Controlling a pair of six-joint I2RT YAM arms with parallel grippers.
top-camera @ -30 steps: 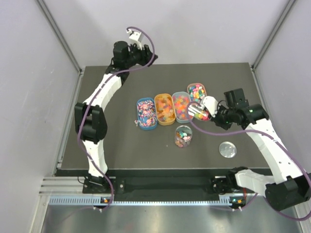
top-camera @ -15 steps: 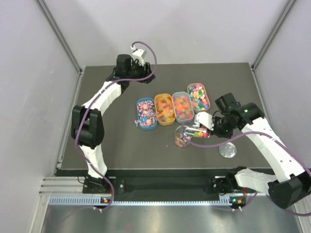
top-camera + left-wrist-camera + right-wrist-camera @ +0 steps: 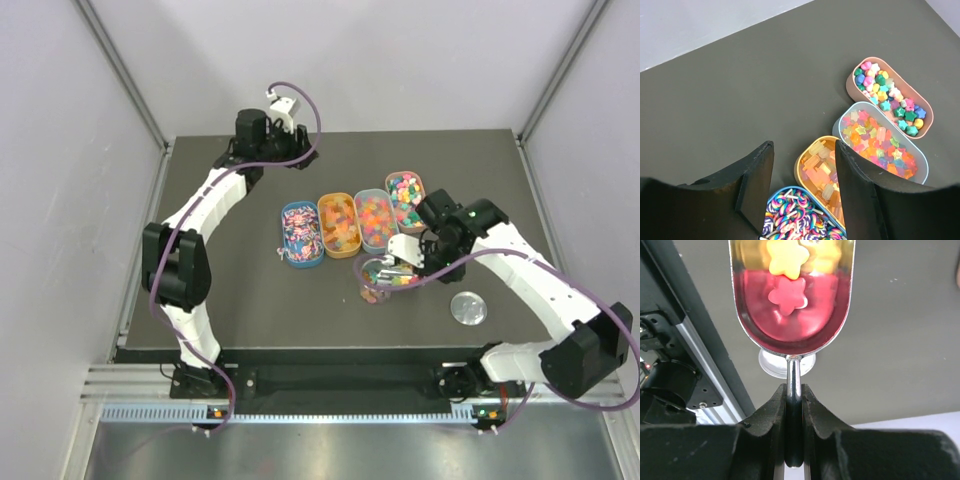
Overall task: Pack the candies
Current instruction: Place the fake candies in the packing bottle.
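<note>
Right gripper (image 3: 794,401): jaws clamped tight on the thin metal handle of a scoop (image 3: 812,322). The scoop's long axis runs straight out from the jaws, bowl at the far end. Several candies (image 3: 788,294) lie in the bowl, yellow and red among them. In the top view the bowl sits over the clear jar (image 3: 373,287), which holds mixed sweets (fill level hard to judge).

Most candies lie in four oval trays (image 3: 926,131), side by side mid-worktop, long axes front to back. A round lid (image 3: 468,308) lies apart, right of the jar.

Left gripper (image 3: 804,150): jaws wide apart, holding nothing, over the worktop (image 3: 740,90) behind the trays.
</note>
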